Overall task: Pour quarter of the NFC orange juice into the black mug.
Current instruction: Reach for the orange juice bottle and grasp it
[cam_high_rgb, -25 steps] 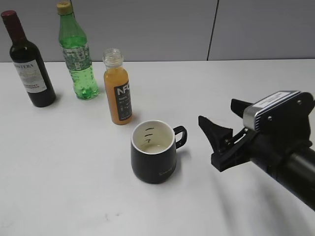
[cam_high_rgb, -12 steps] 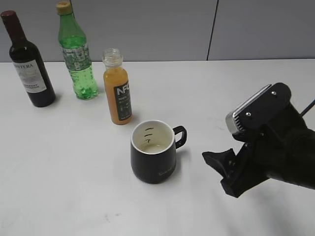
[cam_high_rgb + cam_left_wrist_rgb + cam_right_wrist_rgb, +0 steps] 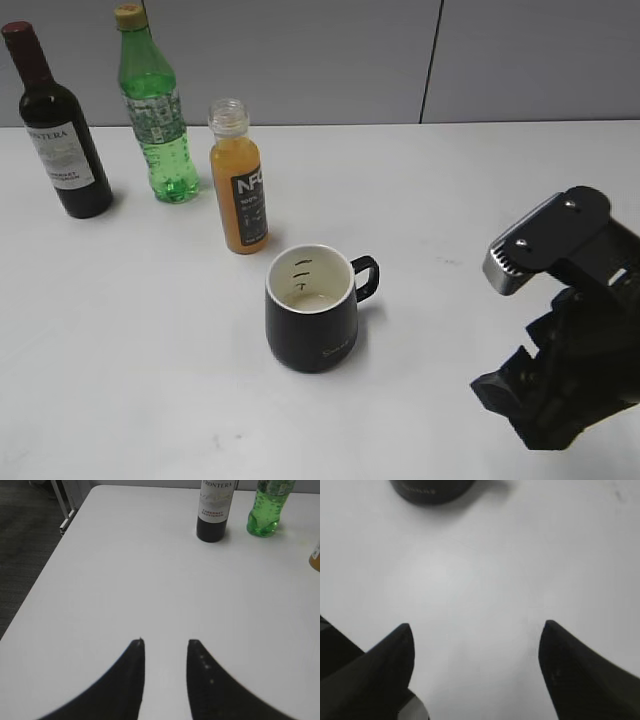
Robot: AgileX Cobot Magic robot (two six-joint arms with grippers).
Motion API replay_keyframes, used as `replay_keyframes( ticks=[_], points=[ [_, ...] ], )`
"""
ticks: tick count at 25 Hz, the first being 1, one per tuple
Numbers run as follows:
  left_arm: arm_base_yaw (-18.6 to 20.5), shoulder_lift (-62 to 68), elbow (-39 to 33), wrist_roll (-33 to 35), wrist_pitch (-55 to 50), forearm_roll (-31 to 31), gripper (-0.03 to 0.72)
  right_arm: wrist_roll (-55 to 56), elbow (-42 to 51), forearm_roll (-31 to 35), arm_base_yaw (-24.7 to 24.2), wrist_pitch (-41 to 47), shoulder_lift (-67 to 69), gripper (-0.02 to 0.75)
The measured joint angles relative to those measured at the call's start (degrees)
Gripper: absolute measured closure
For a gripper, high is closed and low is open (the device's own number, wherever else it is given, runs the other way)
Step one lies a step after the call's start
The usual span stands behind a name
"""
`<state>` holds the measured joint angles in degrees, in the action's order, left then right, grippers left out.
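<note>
The NFC orange juice stands upright and uncapped behind the black mug, which has its handle to the right. A sliver of the juice bottle shows at the right edge of the left wrist view. My right gripper is at the front right, pointing down at the table, open and empty, well right of the mug. In the right wrist view its jaws are wide apart over bare table, with the mug's base at the top edge. My left gripper is open and empty, far from the bottles.
A dark wine bottle and a taller green plastic bottle stand at the back left, beside the juice. They also show in the left wrist view, the wine bottle and the green bottle. The table's left edge drops to a dark floor.
My right arm has drawn back from beside the mug toward the front right and tipped its open gripper downward. The bottles and the mug have not moved.
</note>
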<state>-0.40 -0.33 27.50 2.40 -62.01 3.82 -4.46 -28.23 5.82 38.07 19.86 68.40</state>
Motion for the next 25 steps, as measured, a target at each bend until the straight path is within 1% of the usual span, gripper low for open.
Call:
replay_keyframes(
  ticks=[2, 5, 10, 15, 18, 23, 25],
  points=[
    [0.0, 0.0, 0.0, 0.0, 0.0, 0.0, 0.457, 5.7, -1.2, -4.5, 0.0, 5.9, -1.6, 0.15],
    [0.0, 0.0, 0.0, 0.0, 0.0, 0.0, 0.457, 8.9, -3.1, -9.0, 0.0, 12.4, -4.8, 0.15],
    [0.0, 0.0, 0.0, 0.0, 0.0, 0.0, 0.457, 12.7, -3.9, -11.4, 0.0, 21.0, -12.0, 0.15],
    [0.0, 0.0, 0.0, 0.0, 0.0, 0.0, 0.457, 15.0, -3.9, -14.3, -0.5, 26.8, -19.5, 0.15],
    [0.0, 0.0, 0.0, 0.0, 0.0, 0.0, 0.457, 15.5, -3.9, -14.9, -3.6, 31.0, -23.8, 0.15],
    [0.0, 0.0, 0.0, 0.0, 0.0, 0.0, 0.457, 14.8, -3.9, -15.3, -12.9, 35.2, -33.0, 0.15],
    [0.0, 0.0, 0.0, 0.0, 0.0, 0.0, 0.457, 14.1, -3.9, -14.7, -15.7, 36.0, -36.4, 0.15]
  ],
)
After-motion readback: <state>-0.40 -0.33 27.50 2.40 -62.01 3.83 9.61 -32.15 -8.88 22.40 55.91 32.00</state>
